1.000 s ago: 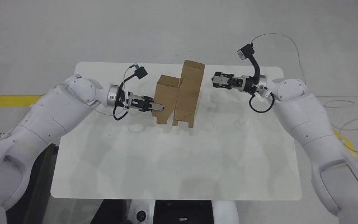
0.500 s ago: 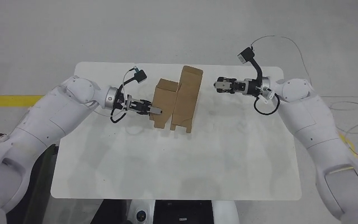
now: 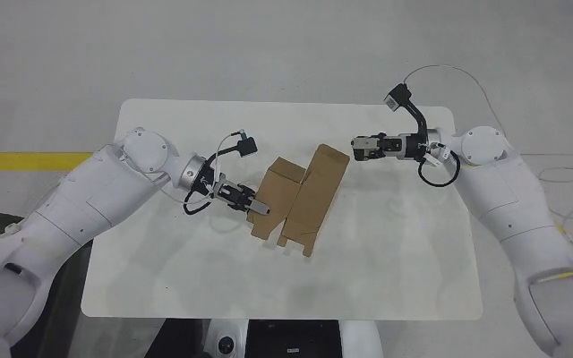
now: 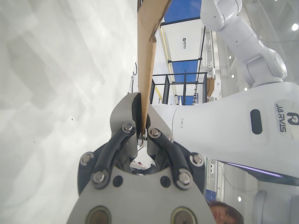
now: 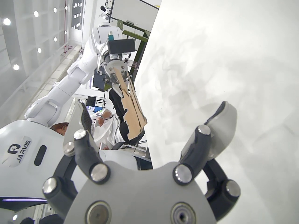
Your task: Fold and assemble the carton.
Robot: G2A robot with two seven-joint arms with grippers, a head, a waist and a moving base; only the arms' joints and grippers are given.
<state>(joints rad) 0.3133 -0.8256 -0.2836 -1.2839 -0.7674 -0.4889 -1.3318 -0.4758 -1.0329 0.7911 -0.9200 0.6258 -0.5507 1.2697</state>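
- Here, my left claw (image 3: 254,204) is clamped shut on the carton (image 3: 300,199), pinching the edge of the flat board at its near left end.
- The carton is held over the middle of the table (image 3: 179,286), its long axis slanting away from that grip toward my right side.
- My right claw (image 3: 356,146) gapes wide and empty, just beside the carton's far corner, so I judge it best placed to take that end.

Table (image 3: 269,277): white, rounded corners, as I see it from above
Floor (image 3: 269,45): grey, all round the table
Yellow stripe (image 3: 31,161): on the floor, off the table's left edge
Blue panels (image 4: 186,5): in the room behind
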